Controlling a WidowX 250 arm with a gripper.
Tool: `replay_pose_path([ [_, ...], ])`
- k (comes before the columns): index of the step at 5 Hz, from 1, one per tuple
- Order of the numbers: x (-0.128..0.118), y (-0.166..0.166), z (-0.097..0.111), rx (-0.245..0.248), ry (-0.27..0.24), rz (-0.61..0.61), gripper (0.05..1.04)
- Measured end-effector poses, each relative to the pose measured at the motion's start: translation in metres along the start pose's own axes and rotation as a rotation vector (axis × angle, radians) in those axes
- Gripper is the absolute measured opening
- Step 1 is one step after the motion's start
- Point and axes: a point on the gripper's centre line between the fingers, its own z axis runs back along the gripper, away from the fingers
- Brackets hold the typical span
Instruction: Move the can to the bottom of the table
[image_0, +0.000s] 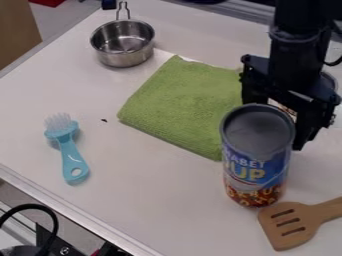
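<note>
A soup can (257, 160) with a blue label and a grey top stands upright right of centre, near the green cloth's lower right corner. My gripper (280, 107) hangs just behind the can's upper part, with its fingers apart. One finger is behind the can's upper left edge and the other comes down beside its right side. The can hides part of the gripper, and whether they touch I cannot tell. The white table (153, 200) lies beneath.
The folded green cloth (184, 105) lies left of the can. A wooden slotted spatula (294, 225) is at the lower right, a blue brush (69, 150) at the left, and a metal pot (123, 45) at the upper left. A rounded metallic object (328, 82) is partly behind the gripper.
</note>
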Motion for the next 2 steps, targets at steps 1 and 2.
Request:
replay_pose_path([
  [1,-0.01,0.004,-0.008,-0.001,0.028,-0.007,0.997],
  [2,-0.024,0.008,-0.002,0.001,0.003,-0.026,0.997],
])
